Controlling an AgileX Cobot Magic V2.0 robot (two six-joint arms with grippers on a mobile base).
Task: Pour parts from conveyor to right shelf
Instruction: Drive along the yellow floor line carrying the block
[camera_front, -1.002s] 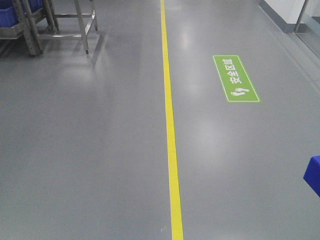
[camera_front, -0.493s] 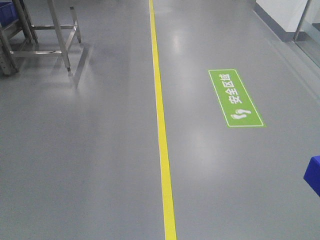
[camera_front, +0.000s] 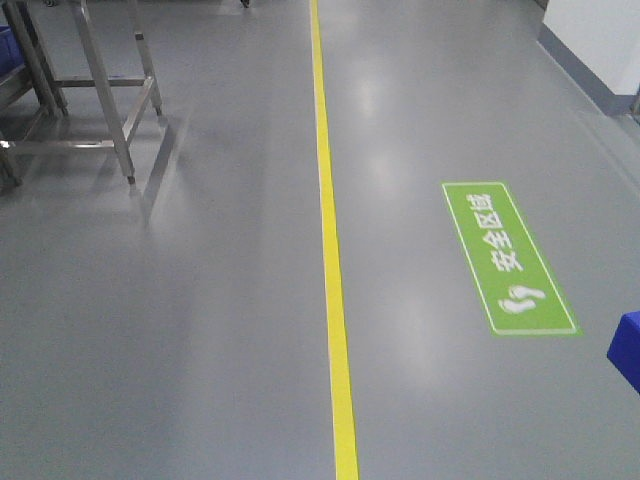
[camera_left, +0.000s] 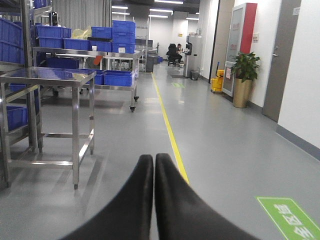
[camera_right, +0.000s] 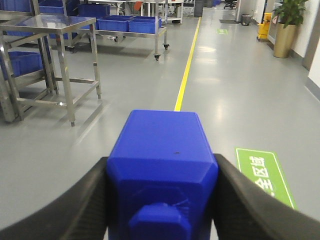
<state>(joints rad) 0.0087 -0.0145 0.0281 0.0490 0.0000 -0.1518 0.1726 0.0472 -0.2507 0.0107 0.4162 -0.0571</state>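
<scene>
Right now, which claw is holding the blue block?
The right claw: it is shut on the block, which sits squarely between its two sides. The left claw is shut too, but tip to tip, with nothing in it.

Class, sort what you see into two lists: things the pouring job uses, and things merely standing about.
Job: blue block, clamped in the right gripper; shelved blue bins, perhaps the target.

Standing about: yellow floor line, green floor sign, potted plant, steel table, shut left gripper.
</scene>
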